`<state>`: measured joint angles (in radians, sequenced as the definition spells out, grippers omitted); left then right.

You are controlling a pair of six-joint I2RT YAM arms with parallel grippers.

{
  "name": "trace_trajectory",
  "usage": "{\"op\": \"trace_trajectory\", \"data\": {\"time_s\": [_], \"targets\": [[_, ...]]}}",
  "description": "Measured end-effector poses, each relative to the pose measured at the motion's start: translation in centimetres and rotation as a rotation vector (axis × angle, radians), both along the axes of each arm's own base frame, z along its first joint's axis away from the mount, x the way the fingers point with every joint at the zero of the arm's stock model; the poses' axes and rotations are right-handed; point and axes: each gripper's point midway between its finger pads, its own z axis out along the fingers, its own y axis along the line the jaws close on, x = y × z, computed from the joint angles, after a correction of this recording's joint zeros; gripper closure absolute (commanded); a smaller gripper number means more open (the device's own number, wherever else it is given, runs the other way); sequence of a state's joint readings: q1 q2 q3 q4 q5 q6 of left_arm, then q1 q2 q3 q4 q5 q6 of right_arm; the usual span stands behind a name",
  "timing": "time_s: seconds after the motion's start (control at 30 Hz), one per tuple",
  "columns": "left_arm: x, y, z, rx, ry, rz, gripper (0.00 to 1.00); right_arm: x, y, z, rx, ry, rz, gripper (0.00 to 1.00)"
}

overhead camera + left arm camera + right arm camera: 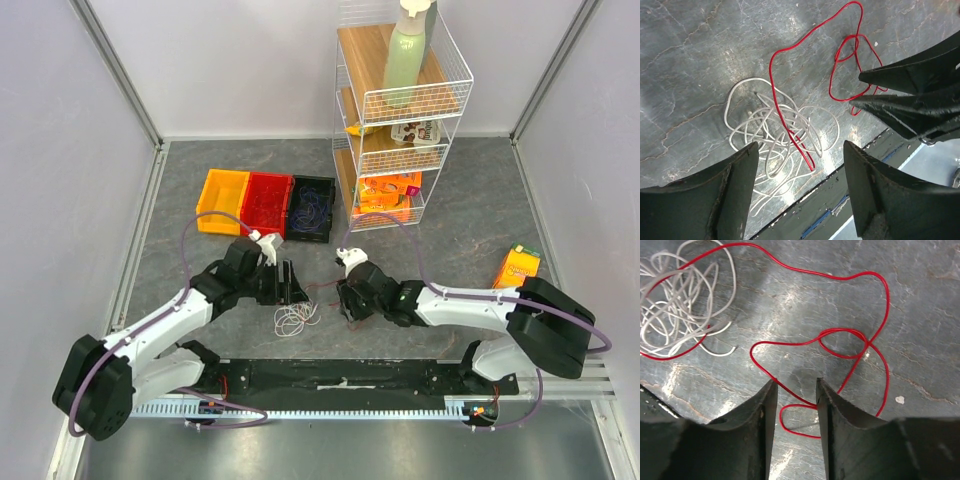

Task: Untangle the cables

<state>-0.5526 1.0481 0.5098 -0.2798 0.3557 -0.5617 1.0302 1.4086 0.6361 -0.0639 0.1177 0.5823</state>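
Observation:
A white cable clump [295, 319] [775, 135] [680, 300] lies on the grey table between the two arms. A red cable [325, 293] [790, 50] [840, 335] runs out of the clump in loose loops to the right, one end still threaded through the white coils. My left gripper [295, 283] [800, 145] hangs open just above the white clump, touching nothing. My right gripper [345, 300] [796, 382] is low over the red loops, its jaws a narrow gap apart with a strand of red cable lying between them. The right fingers [910, 100] show in the left wrist view.
Orange [222, 200], red [266, 204] and dark [312, 208] bins sit at the back, the dark one holding purplish wire. A wire shelf [400, 110] stands behind right. An orange carton [517, 267] lies at the right. A black strip [340, 375] edges the near side.

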Motion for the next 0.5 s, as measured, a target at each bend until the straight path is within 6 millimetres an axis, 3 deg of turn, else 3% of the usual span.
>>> {"op": "trace_trajectory", "data": {"time_s": [0.13, 0.27, 0.33, 0.43, 0.5], "targets": [[-0.4, 0.0, -0.1, -0.017, 0.012, 0.004, 0.33, 0.2, -0.6, -0.4, -0.009, -0.006, -0.034, 0.72], [-0.9, 0.2, -0.8, -0.018, 0.032, 0.014, 0.48, 0.6, -1.3, 0.0, -0.002, -0.034, -0.076, 0.94], [-1.2, 0.3, -1.0, -0.02, 0.037, 0.019, 0.52, 0.8, -1.9, 0.5, 0.01, -0.057, -0.106, 1.0], [-1.5, 0.5, -1.2, -0.024, 0.041, 0.025, 0.79, 1.3, -2.5, 2.0, 0.043, -0.101, -0.148, 1.0], [-1.5, 0.4, -1.2, -0.025, 0.047, 0.03, 0.88, 1.6, -2.9, 3.3, 0.071, -0.134, -0.172, 1.0]]}}
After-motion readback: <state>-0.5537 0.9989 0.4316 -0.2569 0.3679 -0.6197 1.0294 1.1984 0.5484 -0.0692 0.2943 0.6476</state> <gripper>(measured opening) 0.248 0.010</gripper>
